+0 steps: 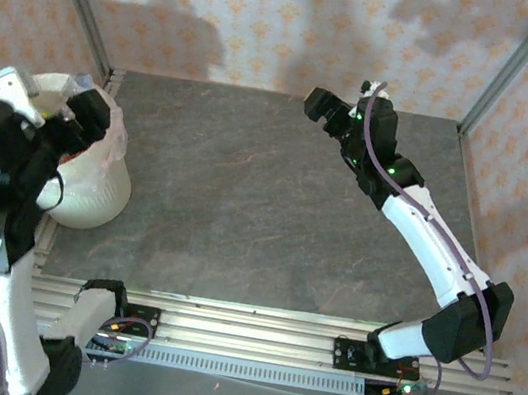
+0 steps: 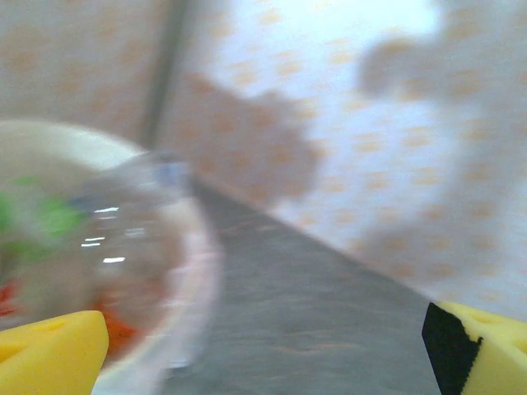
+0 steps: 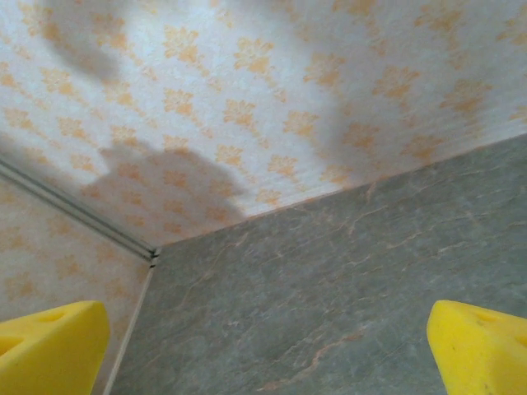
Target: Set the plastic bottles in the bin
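**Bin** (image 1: 97, 198): white bag-lined bucket at the far-left edge of the counter (image 1: 272, 209), just ahead of the left arm's base.

**Bottles** (image 2: 123, 239): every one I can make out sits inside the bin. The left wrist view is blurred. A clear bottle with a bluish cap lies uppermost, with green and red-orange labels under it. Its long axis seems to run from lower left up to the cap near the rim, though the blur makes this uncertain.

**Left tool** (image 2: 263, 362): fingers spread wide, nothing between them. It is held over the bin, looking across the rim, with the bin mouth to its left and below and bare counter ahead.

**Right tool** (image 3: 268, 350): fingers spread wide, nothing between them. It is raised over the far middle of the counter, facing the back wall (image 3: 247, 99), well apart from the bin.

**Governing relation:** the bin lies directly under and to the left of the left tool, and far to the left of the right tool. The left arm is therefore much the nearer.

**Status (judged):** the load appears delivered. Any further bottle would have to be carried leftward to the bin mouth.
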